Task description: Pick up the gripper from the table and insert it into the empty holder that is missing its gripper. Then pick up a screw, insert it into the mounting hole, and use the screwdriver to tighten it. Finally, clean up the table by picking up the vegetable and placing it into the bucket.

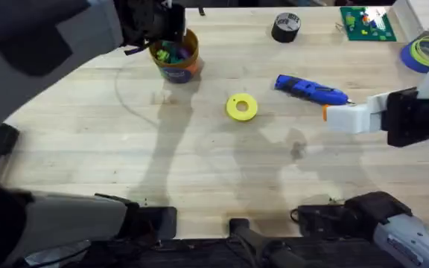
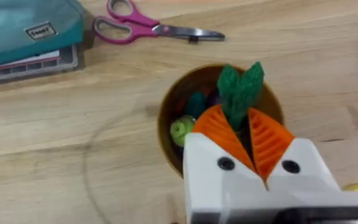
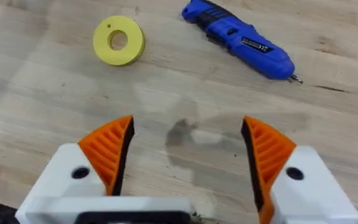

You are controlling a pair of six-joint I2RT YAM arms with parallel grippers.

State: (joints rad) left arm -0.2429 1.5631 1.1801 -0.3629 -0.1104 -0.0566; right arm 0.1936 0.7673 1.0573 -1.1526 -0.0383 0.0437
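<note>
Vegetable (image 2: 240, 93) in left pincer (image 2: 247, 134) above bucket (image 1: 176, 56); screwdriver (image 1: 310, 89) right of disc (image 1: 241, 106).

Light wood tabletop (image 1: 199, 171) w/ visible plank seams & grain, fills nearly all of overhead view. Soft shadows across the middle, faint curved mark near the back left. Small dark stain on the wood toward the right. Overhead light seems even, no hard glare. No walls, floor or windows to make out
</note>
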